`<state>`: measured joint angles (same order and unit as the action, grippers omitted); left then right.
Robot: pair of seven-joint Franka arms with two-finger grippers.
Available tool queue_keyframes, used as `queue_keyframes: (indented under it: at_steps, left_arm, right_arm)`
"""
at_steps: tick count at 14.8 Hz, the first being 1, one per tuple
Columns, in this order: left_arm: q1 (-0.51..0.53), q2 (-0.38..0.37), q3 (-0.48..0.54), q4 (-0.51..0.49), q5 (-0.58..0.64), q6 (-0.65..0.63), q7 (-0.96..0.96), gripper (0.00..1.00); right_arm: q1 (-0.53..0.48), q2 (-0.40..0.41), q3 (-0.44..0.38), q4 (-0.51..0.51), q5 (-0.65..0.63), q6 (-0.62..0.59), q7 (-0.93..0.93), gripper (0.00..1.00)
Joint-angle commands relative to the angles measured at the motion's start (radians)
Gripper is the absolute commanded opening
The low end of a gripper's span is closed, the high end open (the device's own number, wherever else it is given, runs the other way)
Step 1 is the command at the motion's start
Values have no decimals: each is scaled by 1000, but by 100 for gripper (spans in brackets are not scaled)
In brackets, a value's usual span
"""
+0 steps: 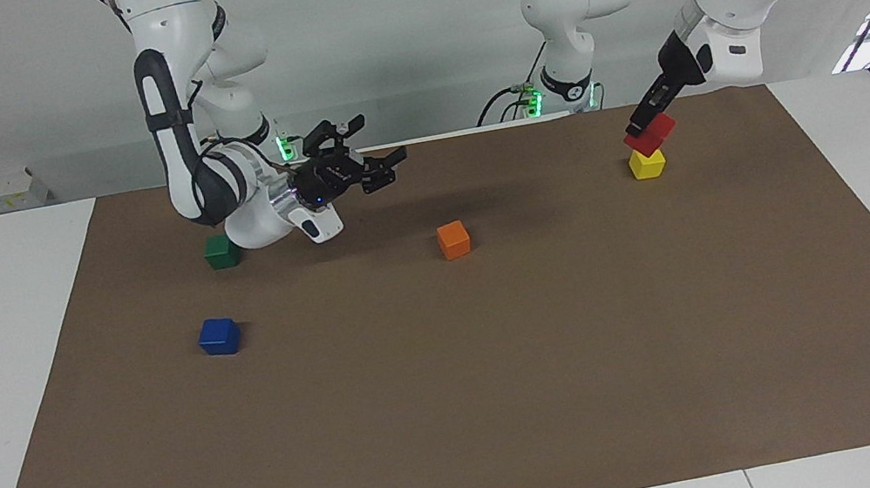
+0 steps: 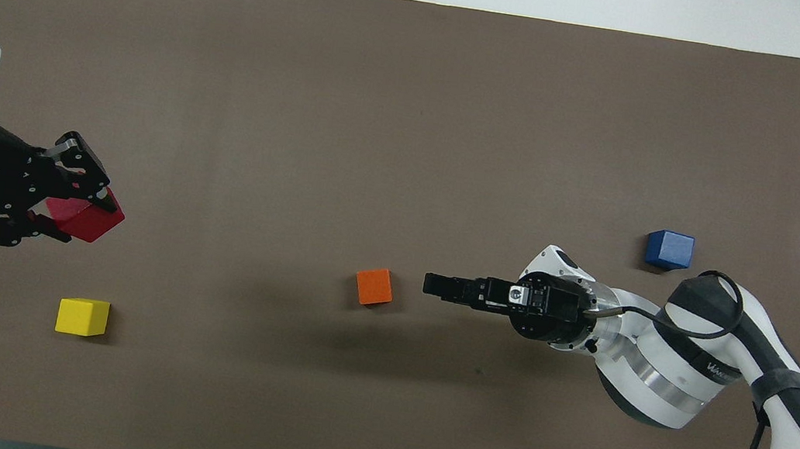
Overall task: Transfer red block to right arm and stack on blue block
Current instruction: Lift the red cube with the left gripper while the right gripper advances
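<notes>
My left gripper [image 1: 643,130] is shut on the red block [image 1: 657,130] and holds it tilted in the air, over the mat close to the yellow block [image 1: 647,164]. The overhead view shows the left gripper [image 2: 74,214] with the red block [image 2: 94,219] between its fingers. My right gripper [image 1: 380,143] is open and empty. It tilts upward above the mat and points toward the left arm's end, beside the orange block [image 2: 374,286] in the overhead view [image 2: 431,284]. The blue block [image 1: 219,336] [image 2: 669,249] sits on the mat at the right arm's end.
The orange block [image 1: 454,239] sits mid-mat. A dark green block [image 1: 221,250] sits nearer to the robots than the blue block, partly under the right arm. The yellow block [image 2: 82,316] sits at the left arm's end. The brown mat [image 1: 464,416] covers the table.
</notes>
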<state>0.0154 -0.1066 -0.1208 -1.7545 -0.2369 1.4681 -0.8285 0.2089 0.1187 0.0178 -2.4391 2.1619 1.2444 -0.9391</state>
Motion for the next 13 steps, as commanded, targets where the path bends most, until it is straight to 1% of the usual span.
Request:
queue_keyframes:
  at_steps: [1,3,5,7,9,10,11,13]
  left_arm:
    - [12,50,0,136,-141,-115,-256,0]
    - [23,61,-3,161,-273,-117,-394,0]
    - [24,61,-5,159,-346,-103,-464,0]
    - [20,62,-10,153,-395,-19,-562,0]
    - [9,65,-11,152,-470,58,-662,0]
    - [6,70,-17,155,-504,107,-740,0]
    - [-17,70,-52,153,-522,168,-795,0]
    - [-70,76,-66,147,-527,236,-871,0]
  right_arm:
    - [12,15,8,22,29,27,14,100]
    - [26,15,8,23,50,29,14,100]
    - [27,15,8,25,55,29,16,100]
    - [32,15,8,25,55,35,16,100]
    - [44,16,8,25,58,62,14,100]
    - [46,16,8,26,76,64,10,100]
    - [78,16,8,26,108,66,9,100]
    - [89,22,8,46,127,93,9,100]
